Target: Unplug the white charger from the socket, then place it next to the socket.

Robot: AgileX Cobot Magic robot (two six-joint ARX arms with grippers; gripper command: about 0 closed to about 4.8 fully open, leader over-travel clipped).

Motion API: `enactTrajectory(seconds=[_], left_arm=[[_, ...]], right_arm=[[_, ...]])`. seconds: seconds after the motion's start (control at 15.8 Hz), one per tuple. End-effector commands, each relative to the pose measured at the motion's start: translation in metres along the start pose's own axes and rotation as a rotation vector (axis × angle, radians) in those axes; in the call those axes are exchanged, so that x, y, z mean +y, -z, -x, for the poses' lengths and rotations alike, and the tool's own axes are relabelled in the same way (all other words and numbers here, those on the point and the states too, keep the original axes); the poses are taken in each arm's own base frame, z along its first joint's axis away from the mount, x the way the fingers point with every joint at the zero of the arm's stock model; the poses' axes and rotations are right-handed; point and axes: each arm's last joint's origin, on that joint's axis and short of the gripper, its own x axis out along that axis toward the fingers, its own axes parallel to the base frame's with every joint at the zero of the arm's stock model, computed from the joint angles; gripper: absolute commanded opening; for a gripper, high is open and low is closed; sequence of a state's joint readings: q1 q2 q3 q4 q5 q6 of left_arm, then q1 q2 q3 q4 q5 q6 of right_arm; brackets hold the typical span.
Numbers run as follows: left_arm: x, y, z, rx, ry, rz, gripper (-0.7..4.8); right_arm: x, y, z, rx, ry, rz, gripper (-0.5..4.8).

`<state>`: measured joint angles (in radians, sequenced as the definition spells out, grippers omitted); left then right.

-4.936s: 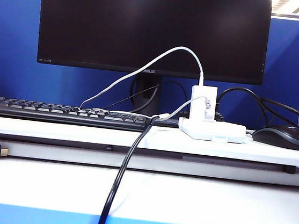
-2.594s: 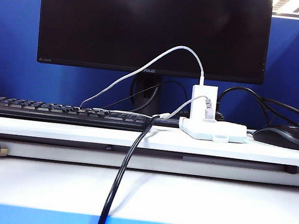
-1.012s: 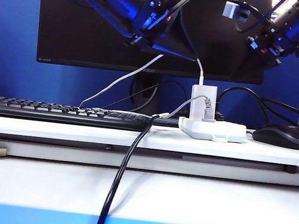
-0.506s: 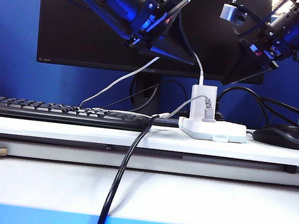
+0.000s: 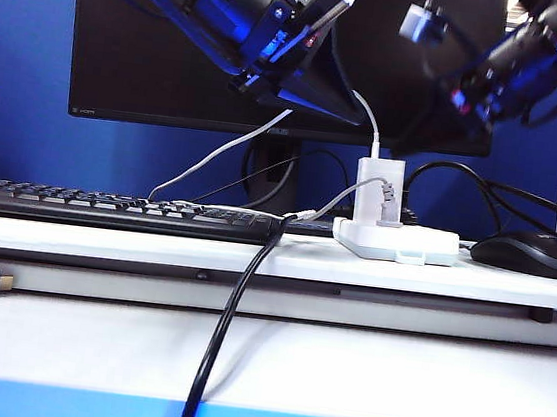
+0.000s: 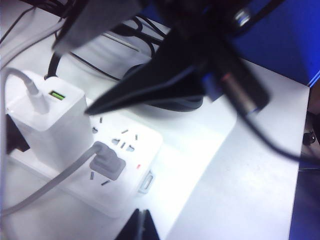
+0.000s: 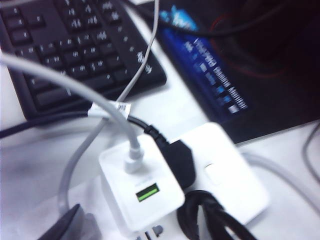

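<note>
While the white charger (image 5: 378, 190) stands plugged upright in the socket (image 5: 395, 243) on the surface, the left hand (image 5: 318, 82) hovers shut and the right hand (image 5: 440, 111) open above it, so an unbraced pull would likely lift the light socket too.

White charger (image 7: 142, 192) and socket (image 6: 125, 165): smooth white plastic, lightly glossy under the lamp (the charger's small port insert is green). Black keyboard (image 7: 75, 55) in matt plastic; the mouse (image 5: 525, 254) at right looks satin black. Cables (image 5: 231, 314) appear rubbery, black or white. Desk surface (image 5: 261, 363) is smooth, pale laminate, and the partition (image 5: 30, 90) behind reads as blue cloth
</note>
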<state>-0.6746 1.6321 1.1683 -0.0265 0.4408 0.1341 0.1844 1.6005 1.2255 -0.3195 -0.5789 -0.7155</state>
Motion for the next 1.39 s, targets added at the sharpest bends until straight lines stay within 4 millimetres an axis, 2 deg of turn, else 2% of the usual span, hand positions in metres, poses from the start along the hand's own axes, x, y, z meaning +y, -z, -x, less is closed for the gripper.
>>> enactTrajectory(seconds=[0.06,0.51,0.82,1.01,1.39], left_arm=[[-0.001,-0.002,0.001,-0.011,0.008,-0.001,-0.04],[-0.001,-0.002,0.001,-0.01,0.009,-0.001,-0.04],[-0.001,0.0,0.001,0.004,0.01,0.006,-0.04],[-0.001,0.002,0.001,0.027,0.011,0.017,-0.04],[0.003,0.012,-0.008,0.076,-0.03,0.035,-0.04]], right_arm=[[-0.005,0.005,-0.012,-0.023,-0.015,0.007,2.92],[-0.004,0.008,-0.02,-0.06,-0.081,-0.058,2.63],[0.013,-0.003,-0.031,-0.072,-0.146,-0.033,2.45],[0.013,-0.004,-0.034,-0.045,-0.114,-0.026,2.09],[0.014,0.0,-0.035,-0.003,-0.102,-0.035,2.08]])
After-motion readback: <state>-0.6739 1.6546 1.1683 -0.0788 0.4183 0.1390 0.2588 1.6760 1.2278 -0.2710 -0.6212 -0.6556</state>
